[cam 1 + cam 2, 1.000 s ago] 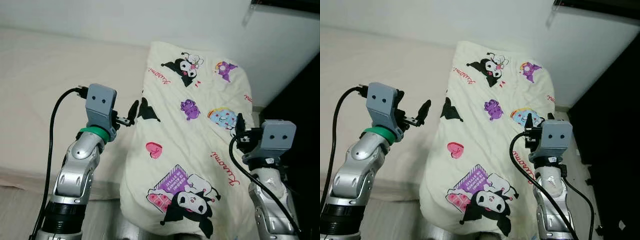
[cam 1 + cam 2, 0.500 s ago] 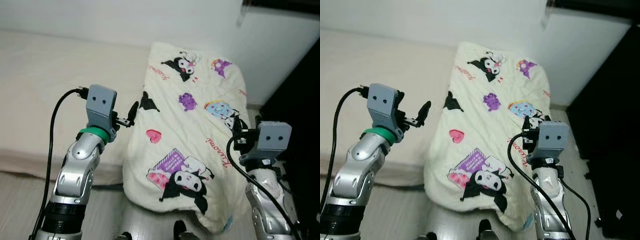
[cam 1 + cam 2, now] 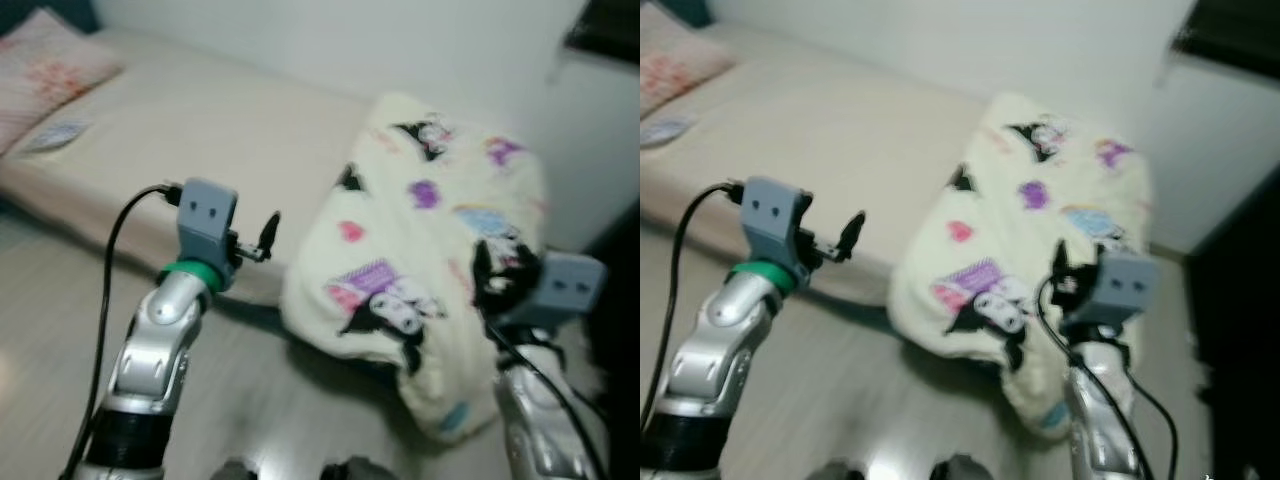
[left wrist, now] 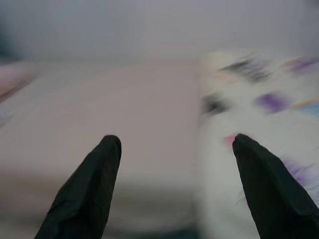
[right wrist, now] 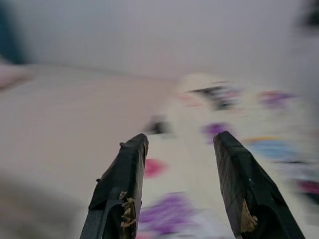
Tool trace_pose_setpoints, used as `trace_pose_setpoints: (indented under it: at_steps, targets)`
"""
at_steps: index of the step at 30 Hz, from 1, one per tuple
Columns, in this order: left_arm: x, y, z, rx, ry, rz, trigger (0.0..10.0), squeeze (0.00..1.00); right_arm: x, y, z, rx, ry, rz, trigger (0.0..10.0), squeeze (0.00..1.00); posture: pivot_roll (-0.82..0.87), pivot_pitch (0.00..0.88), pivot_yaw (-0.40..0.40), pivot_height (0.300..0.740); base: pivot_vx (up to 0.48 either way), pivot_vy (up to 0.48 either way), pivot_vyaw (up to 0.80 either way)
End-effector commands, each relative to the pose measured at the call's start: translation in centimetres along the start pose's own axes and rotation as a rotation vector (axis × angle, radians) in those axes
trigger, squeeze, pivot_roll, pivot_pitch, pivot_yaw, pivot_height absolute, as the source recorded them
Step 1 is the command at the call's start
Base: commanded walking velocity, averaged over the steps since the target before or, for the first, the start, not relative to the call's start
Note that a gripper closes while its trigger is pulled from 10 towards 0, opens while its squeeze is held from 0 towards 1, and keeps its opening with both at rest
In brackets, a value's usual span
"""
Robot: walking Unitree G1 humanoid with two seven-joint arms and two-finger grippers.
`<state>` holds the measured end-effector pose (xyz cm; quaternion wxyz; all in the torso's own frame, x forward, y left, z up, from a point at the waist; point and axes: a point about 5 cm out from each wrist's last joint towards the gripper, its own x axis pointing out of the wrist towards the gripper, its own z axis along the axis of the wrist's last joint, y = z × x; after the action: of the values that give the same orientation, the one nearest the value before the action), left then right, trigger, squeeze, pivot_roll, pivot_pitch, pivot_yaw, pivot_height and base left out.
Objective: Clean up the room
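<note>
Hovering raised at chest height, both grippers gape, holding nothing: left gripper [image 3: 268,236] over the bed [image 3: 200,140] edge, right gripper [image 3: 1060,275] beside the blanket [image 3: 440,250] draped off the bed's end.

My arms are jointed silver, the left wrist ringed green. Grey camera boxes top both, black cables looping down. My fingers [image 5: 121,199] are long, black.

A bedroom in a home: a low bed [image 3: 200,130] with a plain beige sheet runs toward 10 o'clock, a pink pillow [image 3: 50,65] at its far end, a cartoon-print cream blanket [image 3: 440,240] heaped at 1 o'clock, pale floor [image 3: 60,300] below.
</note>
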<state>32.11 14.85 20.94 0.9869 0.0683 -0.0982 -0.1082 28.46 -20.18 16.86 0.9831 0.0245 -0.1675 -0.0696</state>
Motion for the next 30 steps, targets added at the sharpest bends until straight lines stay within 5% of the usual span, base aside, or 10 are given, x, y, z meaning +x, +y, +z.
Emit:
trace_pose_setpoints:
  at_steps: [1,30]
  targets:
    - [-0.12,-0.29,-0.28,-0.007,0.013,-0.009,10.0,0.00,-0.52,-0.48,-0.58,0.009,0.030,-0.013,10.0,0.00,0.02,0.134,-0.026,0.713,0.000,0.000,0.69]
    - [0.02,-0.35,-0.30,0.004,0.012,-0.004,10.0,0.00,-0.66,-0.35,-0.72,0.025,0.043,0.001,10.0,0.00,0.02,0.140,-0.022,0.713,0.000,0.000,0.66]
